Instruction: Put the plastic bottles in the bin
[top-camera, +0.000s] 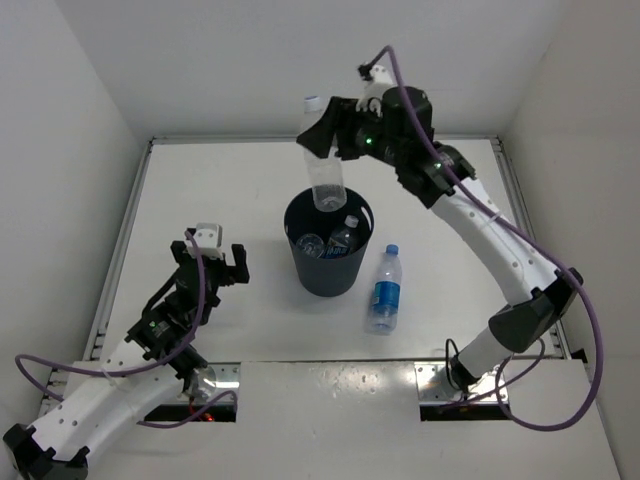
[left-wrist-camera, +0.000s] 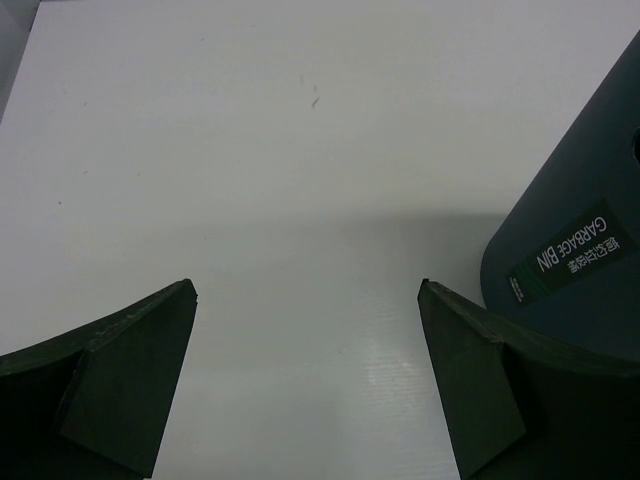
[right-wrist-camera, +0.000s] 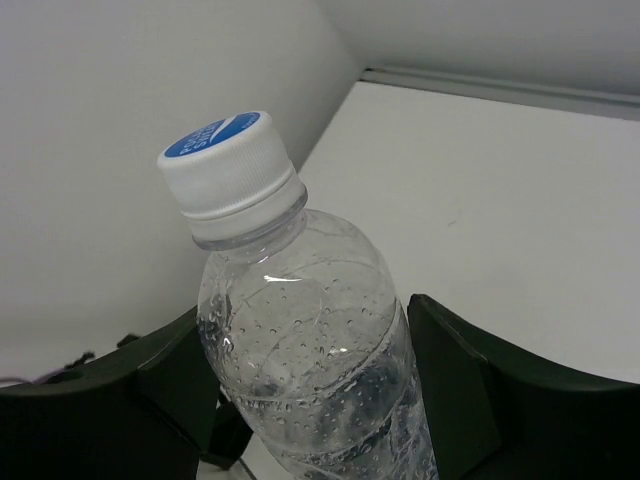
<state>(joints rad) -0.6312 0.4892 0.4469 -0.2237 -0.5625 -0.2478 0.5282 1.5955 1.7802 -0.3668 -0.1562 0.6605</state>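
The dark garbage bin (top-camera: 330, 275) stands on the white counter (top-camera: 220, 190); inside it lie two clear bottles (top-camera: 345, 238). Over the bin's mouth the right gripper (top-camera: 322, 135) has its jaws pinching a white-capped bottle (top-camera: 326, 175), cap upward. Just right of the bin lies a blue-labelled bottle (top-camera: 384, 292). Left of the bin, the left gripper (top-camera: 212, 262) has its jaws spread wide.

The bin (left-wrist-camera: 590, 170) has a dark label (left-wrist-camera: 568, 262) that says "GARBAGE BIN" in white letters, seen upside down. The bottle (right-wrist-camera: 310, 350) has a cap (right-wrist-camera: 222, 165) with white writing on blue, too blurry to read.
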